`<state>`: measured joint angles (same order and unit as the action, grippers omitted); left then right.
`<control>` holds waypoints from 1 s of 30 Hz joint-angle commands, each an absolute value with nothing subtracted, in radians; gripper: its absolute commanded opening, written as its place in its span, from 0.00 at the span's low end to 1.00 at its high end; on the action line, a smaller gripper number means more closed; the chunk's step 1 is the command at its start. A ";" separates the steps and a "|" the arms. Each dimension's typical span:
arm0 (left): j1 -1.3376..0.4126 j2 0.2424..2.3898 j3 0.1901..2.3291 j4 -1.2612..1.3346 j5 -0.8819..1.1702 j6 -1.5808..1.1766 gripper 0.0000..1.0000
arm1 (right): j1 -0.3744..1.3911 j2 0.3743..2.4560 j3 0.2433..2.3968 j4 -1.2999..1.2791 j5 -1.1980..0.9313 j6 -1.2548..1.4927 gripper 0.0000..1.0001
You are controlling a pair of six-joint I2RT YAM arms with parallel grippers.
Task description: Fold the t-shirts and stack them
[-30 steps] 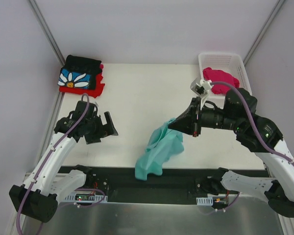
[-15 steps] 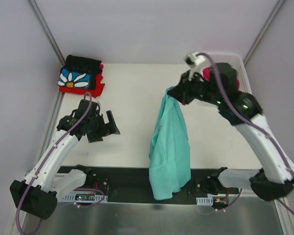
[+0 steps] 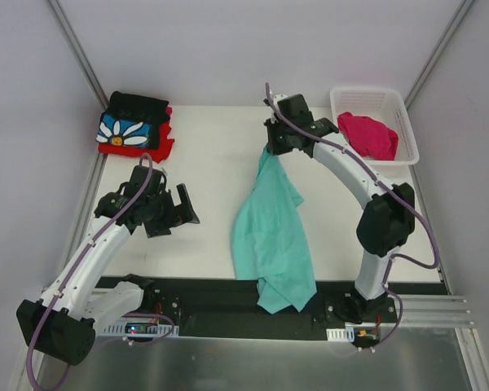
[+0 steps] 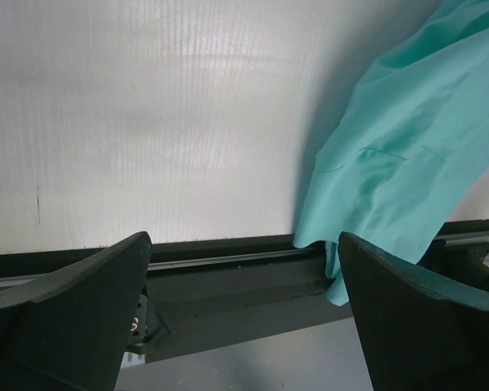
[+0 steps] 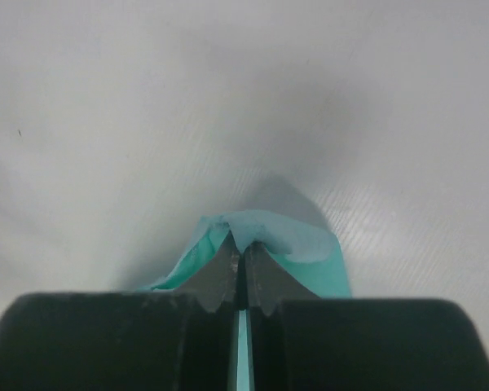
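Basket (image 3: pixel 408 122) holding pink shirt (image 3: pixel 368 135), teal shirt (image 3: pixel 273 236) outside

A lab robot cell is indicated: a white surface (image 3: pixel 220 155) is enclosed by plain panels (image 3: pixel 228 49) on metal struts (image 3: pixel 79 49), with the left arm (image 3: pixel 90 252) and right arm (image 3: pixel 350 167) bolted to a black rail (image 3: pixel 212 305).

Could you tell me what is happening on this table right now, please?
The right hand is shut on one end of the mint-teal shirt, which trails down to the near edge of the table. The left hand hovers open to its left, holding nothing. A daisy-print shirt lies folded on a red one in the far left corner, and a pink shirt sits in the white basket.
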<state>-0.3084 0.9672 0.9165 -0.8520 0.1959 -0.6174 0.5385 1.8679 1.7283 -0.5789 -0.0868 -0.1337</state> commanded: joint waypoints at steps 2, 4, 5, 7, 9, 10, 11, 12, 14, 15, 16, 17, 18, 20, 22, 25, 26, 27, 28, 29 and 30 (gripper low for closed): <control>-0.318 0.956 0.930 -0.877 0.169 -0.620 0.99 | 0.538 1.798 1.841 -0.477 0.099 -0.167 0.01; -0.318 0.959 0.930 -0.879 0.170 -0.623 0.99 | 0.535 1.798 1.844 -0.474 0.168 -0.189 0.01; -0.318 0.962 0.927 -0.879 0.170 -0.623 0.99 | 0.532 1.798 1.838 -0.457 0.196 -0.192 0.01; -0.318 0.963 0.927 -0.879 0.172 -0.623 0.99 | 0.525 1.796 1.819 -0.437 0.235 -0.193 0.01; -0.318 0.960 0.925 -0.877 0.167 -0.621 0.99 | 0.520 1.795 1.807 -0.419 0.255 -0.196 0.01; -0.318 0.960 0.925 -0.879 0.167 -0.621 0.99 | 0.520 1.795 1.795 -0.414 0.274 -0.196 0.01; -0.318 0.960 0.925 -0.879 0.166 -0.621 0.99 | 0.520 1.793 1.784 -0.396 0.287 -0.195 0.01; -0.318 0.960 0.922 -0.879 0.166 -0.621 0.99 | 0.522 1.792 1.773 -0.391 0.297 -0.192 0.01; -0.318 0.960 0.919 -0.879 0.167 -0.620 0.99 | 0.522 1.795 1.770 -0.417 0.302 -0.178 0.01; -0.318 0.960 0.916 -0.879 0.169 -0.620 0.99 | 0.522 1.805 1.778 -0.443 0.301 -0.164 0.05; -0.318 0.959 0.913 -0.877 0.167 -0.618 0.99 | 0.522 1.809 1.790 -0.474 0.301 -0.141 0.24; -0.318 0.956 0.910 -0.877 0.166 -0.620 0.99 | 0.525 1.807 1.784 -0.509 0.292 -0.140 0.35; -0.318 0.956 0.907 -0.877 0.167 -0.620 0.99 | 0.531 1.793 1.773 -0.520 0.281 -0.140 0.47; -0.318 0.956 0.902 -0.874 0.169 -0.621 0.99 | 0.541 1.766 1.717 -0.532 0.232 -0.134 0.61; -0.318 0.956 0.900 -0.874 0.166 -0.620 0.99 | 0.561 1.714 1.683 -0.558 0.184 -0.104 0.67; -0.318 0.946 0.900 -0.873 0.164 -0.618 0.99 | 0.621 1.605 1.560 -0.575 0.126 -0.045 0.67; -0.318 0.946 0.900 -0.871 0.163 -0.618 0.99 | 0.638 1.580 1.528 -0.574 0.121 -0.035 0.67; -0.318 0.948 0.900 -0.873 0.164 -0.617 0.99 | 0.673 1.554 1.481 -0.587 0.117 -0.005 0.67; -0.318 0.950 0.900 -0.873 0.164 -0.614 0.99 | 0.689 1.514 1.461 -0.619 0.098 0.017 0.67; -0.318 0.953 0.899 -0.873 0.166 -0.614 0.99 | 0.704 1.493 1.441 -0.635 0.089 0.043 0.67; -0.319 0.954 0.899 -0.873 0.167 -0.612 0.99 | 0.739 1.474 1.402 -0.647 0.081 0.076 0.66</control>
<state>-0.3084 0.9653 0.9054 -0.8597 0.1738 -0.6170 0.6556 1.6226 1.4723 -0.5789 0.1513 -0.0505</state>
